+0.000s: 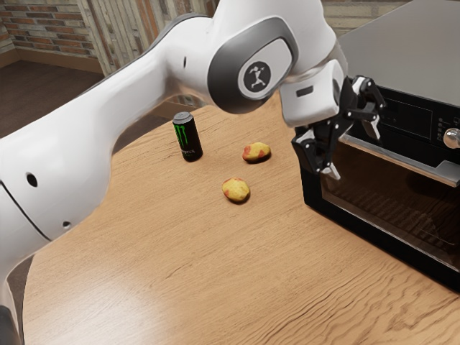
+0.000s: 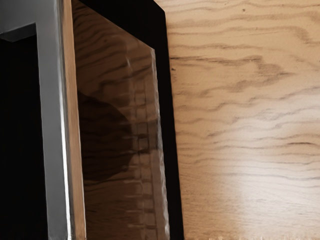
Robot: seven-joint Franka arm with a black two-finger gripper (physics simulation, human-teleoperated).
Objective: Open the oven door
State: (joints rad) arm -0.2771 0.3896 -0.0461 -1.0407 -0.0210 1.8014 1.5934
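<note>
Gripper [image 1: 353, 149]: spread wide, holding nothing; whether it touches the handle [image 1: 410, 162] is hard to judge.
Oven door [image 1: 395, 198]: shut, exterior view's right, just beside the gripper.

1 black can [image 1: 188, 136], 2 fruits [image 1: 236, 190]

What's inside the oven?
Faint rack-like bars show through the door glass. Anything deeper is lost in darkness and reflections of the table; can't tell if there's food.

oven [image 1: 410, 54] and handle [image 1: 404, 159] cut off at the exterior view's right, panel markings [image 1: 440, 130] too small to read
</note>
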